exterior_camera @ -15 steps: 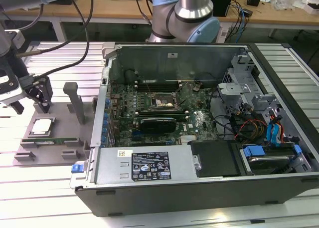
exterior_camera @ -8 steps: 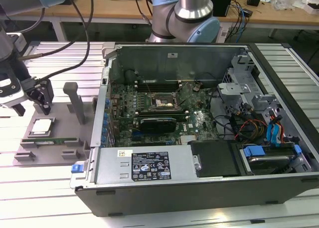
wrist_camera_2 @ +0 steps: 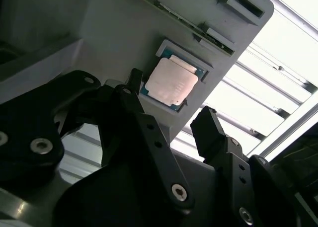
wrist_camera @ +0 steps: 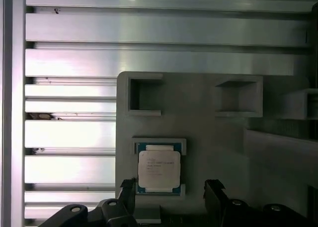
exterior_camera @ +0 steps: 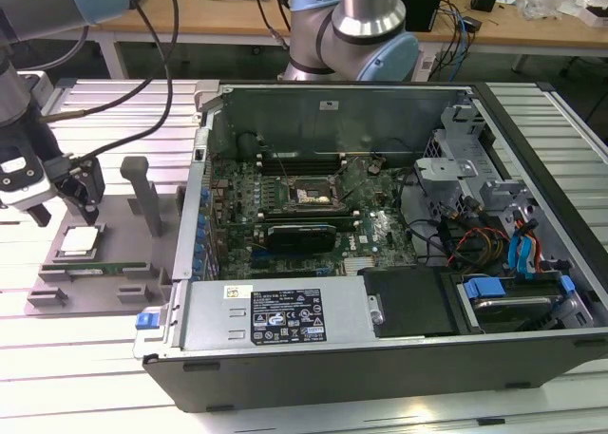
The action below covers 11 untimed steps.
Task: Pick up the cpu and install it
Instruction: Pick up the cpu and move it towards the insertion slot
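Observation:
The cpu (exterior_camera: 80,241) is a small square chip with a pale metal top, lying flat in a recess of the grey holder block (exterior_camera: 119,227) at the exterior view's left. My gripper (exterior_camera: 66,206) hangs just above and a little behind it, open, with nothing between its fingers. Both wrist views show the cpu (wrist_camera_2: 170,81) (wrist_camera: 158,169) lying free in its recess. There my gripper (wrist_camera_2: 171,105) (wrist_camera: 171,187) has one black finger (wrist_camera_2: 130,93) on each side of the chip, not touching it. The black socket frame (exterior_camera: 312,195) sits on the green motherboard inside the open computer case.
A long green memory stick (exterior_camera: 95,268) lies in a slot of the holder block in front of the cpu. One grey post rises from the block. The open case (exterior_camera: 380,358) stands at the right. Another arm's base (exterior_camera: 351,30) stands behind it.

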Each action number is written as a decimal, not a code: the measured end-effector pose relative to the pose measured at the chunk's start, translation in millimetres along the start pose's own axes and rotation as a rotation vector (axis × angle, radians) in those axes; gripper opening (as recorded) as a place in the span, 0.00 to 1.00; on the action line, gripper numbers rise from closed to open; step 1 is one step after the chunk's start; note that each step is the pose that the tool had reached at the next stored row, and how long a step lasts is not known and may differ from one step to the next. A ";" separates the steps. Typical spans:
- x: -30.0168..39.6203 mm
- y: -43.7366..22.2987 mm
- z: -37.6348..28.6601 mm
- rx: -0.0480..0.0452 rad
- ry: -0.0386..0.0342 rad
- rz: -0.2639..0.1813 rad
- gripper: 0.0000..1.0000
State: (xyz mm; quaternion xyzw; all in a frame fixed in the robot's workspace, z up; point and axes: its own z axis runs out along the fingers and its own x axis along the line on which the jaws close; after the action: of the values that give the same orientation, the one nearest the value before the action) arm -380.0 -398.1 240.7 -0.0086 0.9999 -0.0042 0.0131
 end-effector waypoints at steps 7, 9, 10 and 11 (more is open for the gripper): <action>-0.1 3.6 4.0 0.0084 0.0000 -0.013 0.67; 0.2 3.9 9.1 0.0085 0.0001 -0.012 0.67; 0.2 3.9 10.0 0.0084 0.0001 -0.013 0.67; 0.2 3.9 10.5 0.0085 0.0001 -0.012 0.67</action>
State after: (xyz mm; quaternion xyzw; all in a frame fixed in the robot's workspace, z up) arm -380.0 -394.3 230.2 -0.0148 0.9998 -0.0085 0.0130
